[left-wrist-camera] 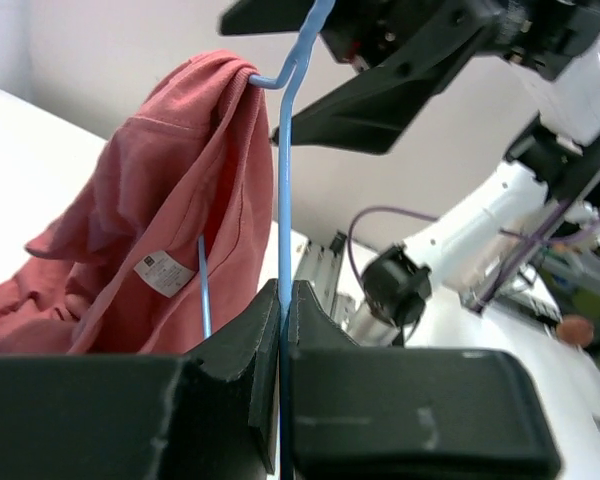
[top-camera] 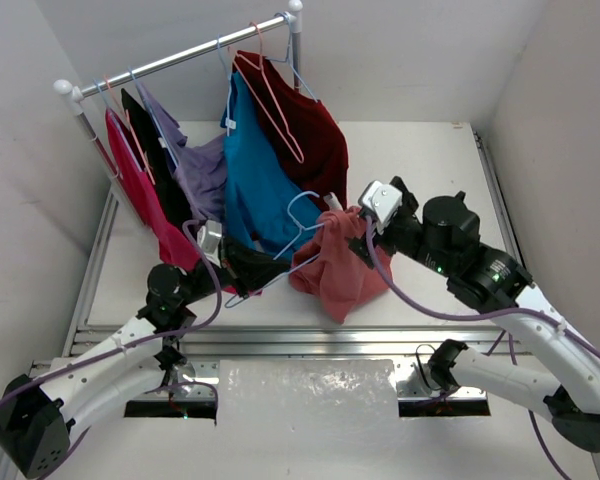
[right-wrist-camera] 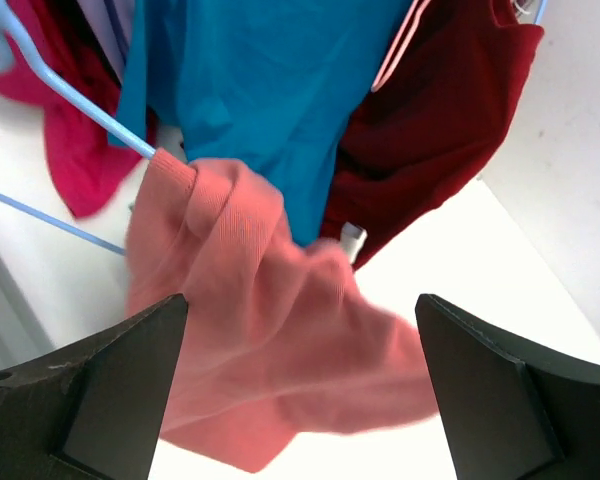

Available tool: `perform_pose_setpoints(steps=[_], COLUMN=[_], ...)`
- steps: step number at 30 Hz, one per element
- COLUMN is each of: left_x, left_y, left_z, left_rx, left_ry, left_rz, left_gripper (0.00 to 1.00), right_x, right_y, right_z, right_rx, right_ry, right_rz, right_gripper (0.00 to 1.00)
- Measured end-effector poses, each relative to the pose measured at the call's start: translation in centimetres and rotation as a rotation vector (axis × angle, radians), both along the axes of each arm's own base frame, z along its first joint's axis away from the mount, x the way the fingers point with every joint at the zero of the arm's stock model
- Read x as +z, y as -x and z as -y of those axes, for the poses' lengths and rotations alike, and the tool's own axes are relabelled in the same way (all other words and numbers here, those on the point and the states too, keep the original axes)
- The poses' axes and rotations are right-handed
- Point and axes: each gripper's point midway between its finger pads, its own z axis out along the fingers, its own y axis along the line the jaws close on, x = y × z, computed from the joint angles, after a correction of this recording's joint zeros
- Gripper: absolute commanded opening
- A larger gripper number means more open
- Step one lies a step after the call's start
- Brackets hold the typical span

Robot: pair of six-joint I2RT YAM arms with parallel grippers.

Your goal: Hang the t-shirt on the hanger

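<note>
White walls close in a pale desk (top-camera: 420,170), with a rack (top-camera: 180,55) of hung shirts in the upper left of the overhead view. From where I stand the job looks about half done. The left tool (left-wrist-camera: 283,300) is pinched tight on the thin blue hanger (left-wrist-camera: 285,200). The salmon t-shirt (top-camera: 335,275) sits at the centre of the frame, caught on one end of that hanger, and the rest of it sags in a bunch toward the desk. The right tool (right-wrist-camera: 298,305) is spread wide and grips nothing, with the cloth hanging just beyond its fingers. I'd say the far shoulder has yet to be worked into the shirt.

Only the left wrist view shows the wire clamped between the pads, the fabric draped over the hanger's bend, and a white label (left-wrist-camera: 163,272) inside the shirt. The right wrist view shows the hanger arm slipping into a fold of cloth at upper left, in front of a teal shirt (right-wrist-camera: 270,90) and a maroon shirt (right-wrist-camera: 450,110). Overhead, that detail is visible too.
</note>
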Motion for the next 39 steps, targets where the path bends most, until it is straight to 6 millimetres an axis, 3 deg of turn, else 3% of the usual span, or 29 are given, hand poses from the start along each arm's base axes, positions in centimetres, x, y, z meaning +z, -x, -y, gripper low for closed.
perform_pose_setpoints(steps=[5,9,12,14,15,16,18,19,20,21,23,25,28,31,35,37,39], left_x=[0.0,0.9,2.0,2.3,2.5,2.8,3.5,4.0,4.5,5.7,9.6,13.0,16.8,18.3,17.3,15.6,11.9], left_y=[0.8,1.3,1.5,1.6,1.5,1.3,0.6,0.3,0.1,-0.6,-2.4,-3.5,-5.0,-5.7,-5.6,-6.2,-7.6], left_z=[0.5,1.0,1.5,1.7,1.9,2.0,2.2,2.3,2.5,2.5,2.0,0.9,-2.5,-7.2,-10.4,-9.6,-7.1], left_rx=[-0.059,-0.106,-0.147,-0.171,-0.177,-0.179,-0.164,-0.164,-0.161,-0.129,-0.019,0.090,0.307,0.523,0.631,0.607,0.546], left_ry=[-0.027,-0.036,-0.042,-0.053,-0.059,-0.064,-0.067,-0.073,-0.082,-0.075,-0.029,0.017,0.102,0.226,0.356,0.368,0.311], left_rz=[0.021,0.043,0.061,0.058,0.047,0.040,0.026,0.019,0.013,0.027,0.056,0.067,0.039,-0.060,-0.171,-0.216,-0.290], left_gripper=[0.00,0.00,0.00,0.00,0.00,0.00,0.01,0.11,0.42,0.58,0.82,0.89,0.90,0.85,0.82,0.79,0.79], right_x=[0.1,-0.5,-1.7,-2.2,-2.4,-2.4,-2.4,-2.1,-1.5,-1.2,-0.5,0.9,1.9,2.8,4.1,4.9,5.7], right_y=[0.4,0.5,0.2,0.2,0.5,0.8,1.7,2.0,2.1,2.2,2.2,2.0,1.4,1.1,0.5,0.3,0.1], right_z=[-0.3,-1.0,-1.7,-2.0,-2.1,-1.9,-1.6,-1.3,-0.9,-0.1,0.6,1.3,2.2,3.1,4.1,4.5,4.7], right_rx=[0.079,0.135,0.169,0.188,0.205,0.223,0.260,0.257,0.242,0.213,0.162,0.113,0.038,-0.029,-0.121,-0.157,-0.186], right_ry=[0.040,0.094,0.138,0.155,0.163,0.176,0.191,0.183,0.168,0.158,0.115,0.077,0.049,0.028,-0.020,-0.047,-0.074], right_rz=[0.077,0.078,0.042,0.032,0.029,0.036,0.049,0.069,0.094,0.107,0.135,0.174,0.192,0.183,0.162,0.154,0.152], right_gripper=[0.91,0.53,0.42,0.24,0.06,0.00,0.00,0.00,0.00,0.00,0.00,0.00,0.00,0.00,0.00,0.00,0.00])
